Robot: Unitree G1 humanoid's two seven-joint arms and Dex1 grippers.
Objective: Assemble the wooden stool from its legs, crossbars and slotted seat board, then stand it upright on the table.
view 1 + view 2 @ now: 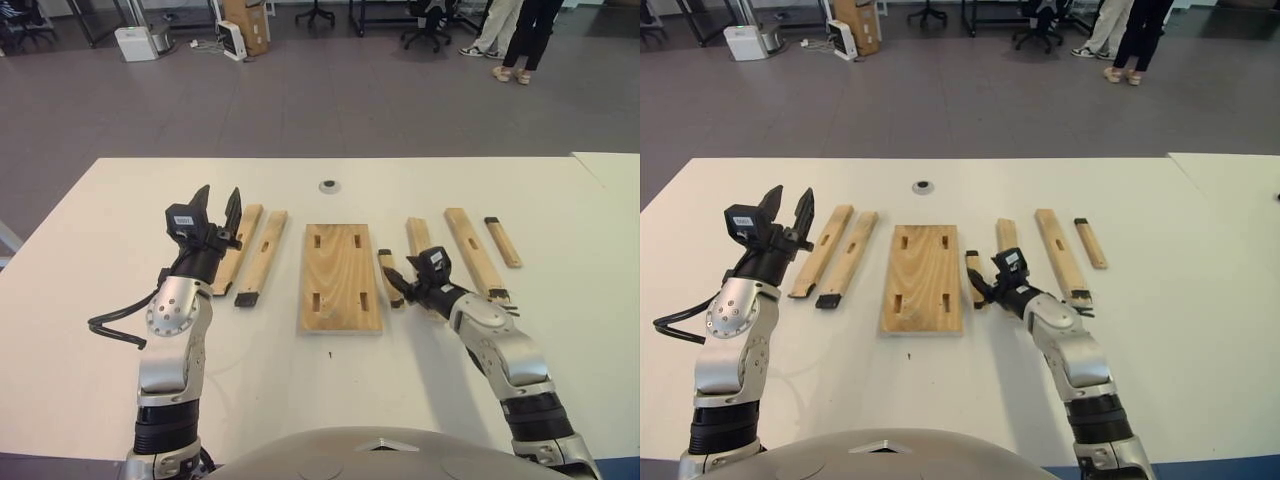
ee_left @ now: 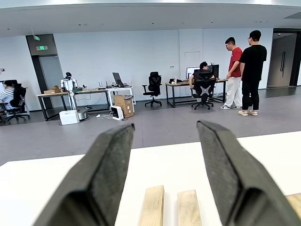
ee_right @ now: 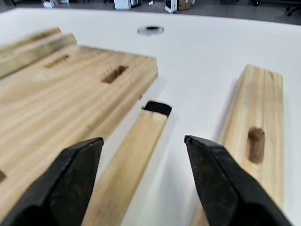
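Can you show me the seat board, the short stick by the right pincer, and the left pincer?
Seat board (image 1: 340,275): left eye view, middle of its top face.
Short stick (image 3: 137,153): right wrist view, midway along its top.
Left pincer (image 1: 220,195): left eye view, gap between its fingertips.

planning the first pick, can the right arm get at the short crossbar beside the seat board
Probably yes: the right gripper hangs open right above that crossbar, with nothing between.

Twin head cameras look down over the white table (image 1: 60,280) — wrist cameras peer out between their jaws, the right sharing the pale slotted wooden seat board (image 3: 56,89) beside them.
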